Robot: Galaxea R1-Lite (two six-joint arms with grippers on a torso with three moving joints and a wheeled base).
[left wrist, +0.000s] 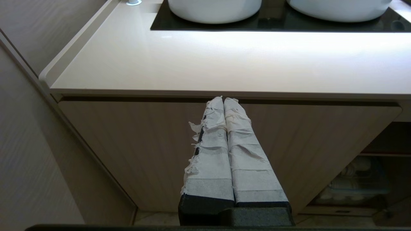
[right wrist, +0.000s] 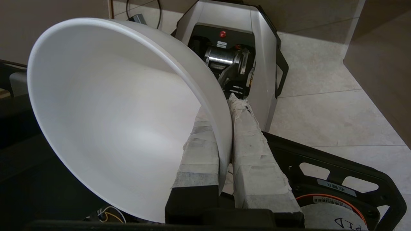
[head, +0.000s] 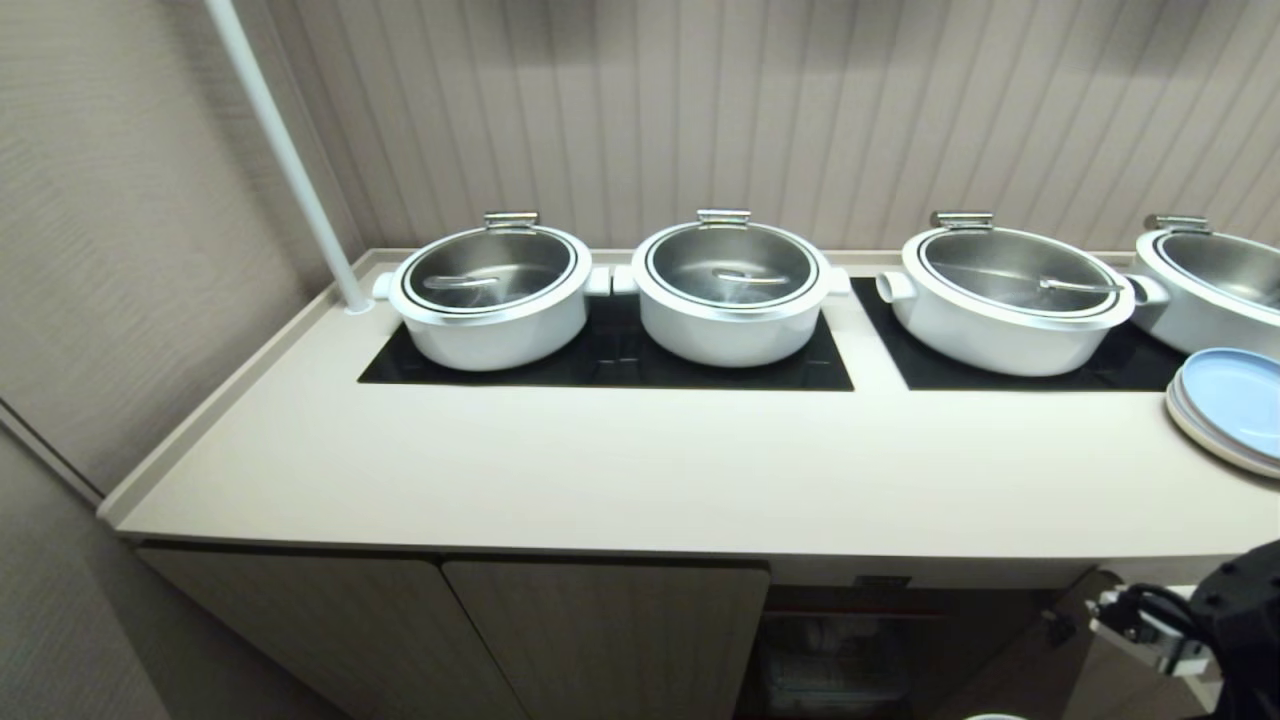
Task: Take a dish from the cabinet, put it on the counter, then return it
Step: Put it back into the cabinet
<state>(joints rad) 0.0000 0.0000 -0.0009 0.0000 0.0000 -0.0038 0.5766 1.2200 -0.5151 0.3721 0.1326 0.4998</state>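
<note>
Down by the floor (right wrist: pixel 327 106), the right hand (right wrist: pixel 224 118) pinches the bowl's (right wrist: pixel 112 112) rim; the left hand (left wrist: pixel 223 100) is pressed together.

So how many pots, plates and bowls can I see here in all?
White pots with glass lids on the counter: 4
Plates in the pale blue stack at the counter's right end: at least 2; exact number hard to tell
White bowl, clamped by its rim in the right gripper: 1
Total: at least 7
</note>
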